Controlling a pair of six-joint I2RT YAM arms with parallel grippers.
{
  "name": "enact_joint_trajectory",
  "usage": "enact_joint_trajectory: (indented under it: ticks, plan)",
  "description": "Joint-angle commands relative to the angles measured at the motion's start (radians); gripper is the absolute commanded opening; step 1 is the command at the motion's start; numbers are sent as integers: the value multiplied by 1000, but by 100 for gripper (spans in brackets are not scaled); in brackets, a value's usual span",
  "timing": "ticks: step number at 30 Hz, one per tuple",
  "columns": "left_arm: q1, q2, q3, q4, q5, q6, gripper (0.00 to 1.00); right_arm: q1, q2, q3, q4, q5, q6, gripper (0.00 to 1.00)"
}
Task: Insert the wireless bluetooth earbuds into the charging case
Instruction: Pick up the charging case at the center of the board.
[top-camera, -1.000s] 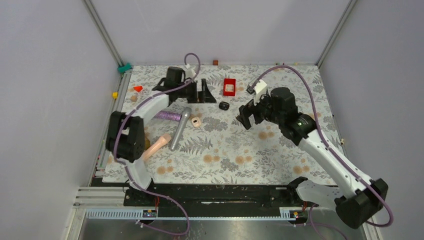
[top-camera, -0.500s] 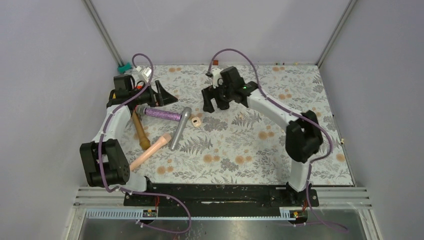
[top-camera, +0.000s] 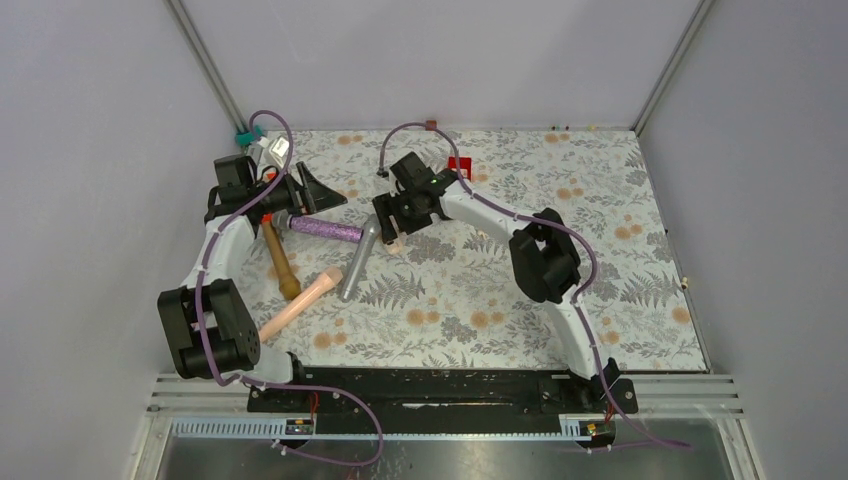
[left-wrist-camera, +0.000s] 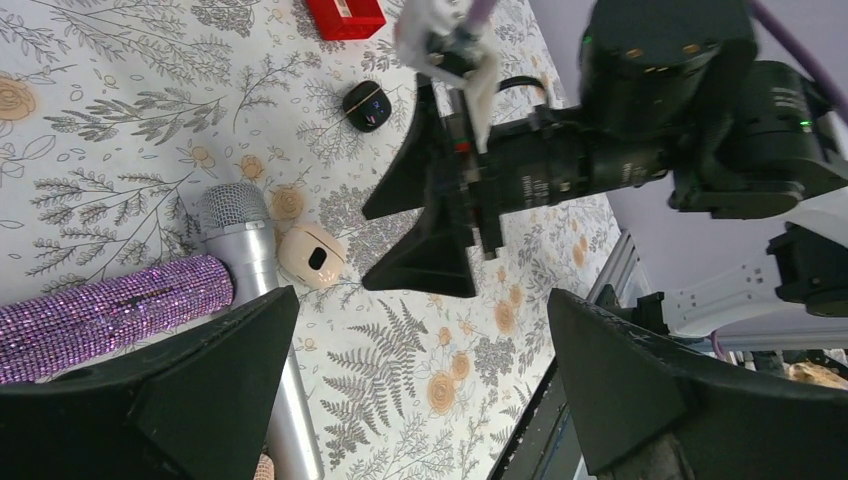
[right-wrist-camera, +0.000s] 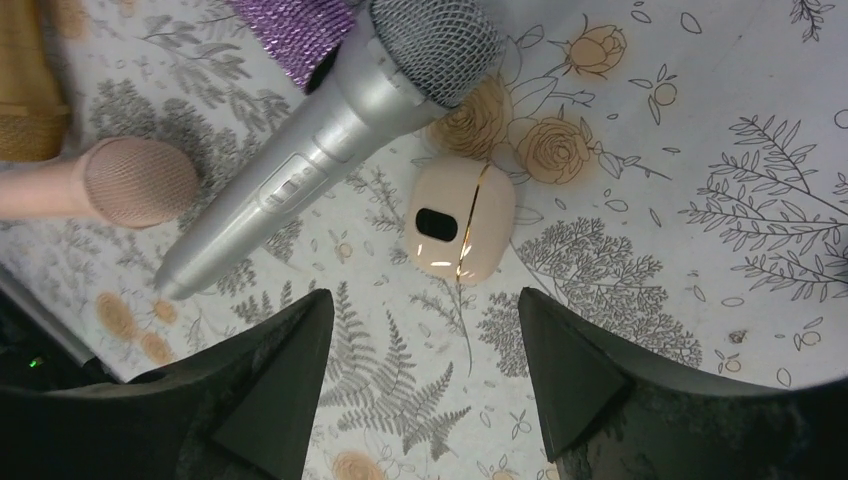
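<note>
The black glossy charging case (left-wrist-camera: 365, 105) lies on the floral mat beyond my right gripper in the left wrist view; in the top view the right arm hides it. No earbuds show in any view. My right gripper (top-camera: 393, 214) is open and empty, hovering just above a beige oval case (right-wrist-camera: 460, 220), which lies ahead of its open jaws (right-wrist-camera: 425, 300). My left gripper (top-camera: 320, 190) is open and empty at the back left, pointing at the right gripper (left-wrist-camera: 430, 225), with its own jaws wide apart (left-wrist-camera: 420, 300).
A silver microphone (top-camera: 358, 257) lies beside the beige case (left-wrist-camera: 312, 257). A purple glitter microphone (top-camera: 325, 230), a brown one (top-camera: 280, 262) and a pink one (top-camera: 300, 300) lie to the left. A red box (top-camera: 460, 166) sits behind the right arm.
My right arm has swung from the right side to the centre-left and now hovers over the beige case. My left gripper has pulled back to the far left.
</note>
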Motion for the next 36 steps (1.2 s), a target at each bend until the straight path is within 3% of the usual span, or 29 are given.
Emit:
enact_joint_trajectory:
  ticks: [1,20,36]
  plan:
    - [6,-37,-7,50,54,-9,99,24,66,101,-94,89,27,76]
    - [20,-54,-22,76,81,-29,99,58,199,220,-159,136,-6,76]
    - [26,-19,-27,98,78,-59,99,96,245,284,-205,241,-65,65]
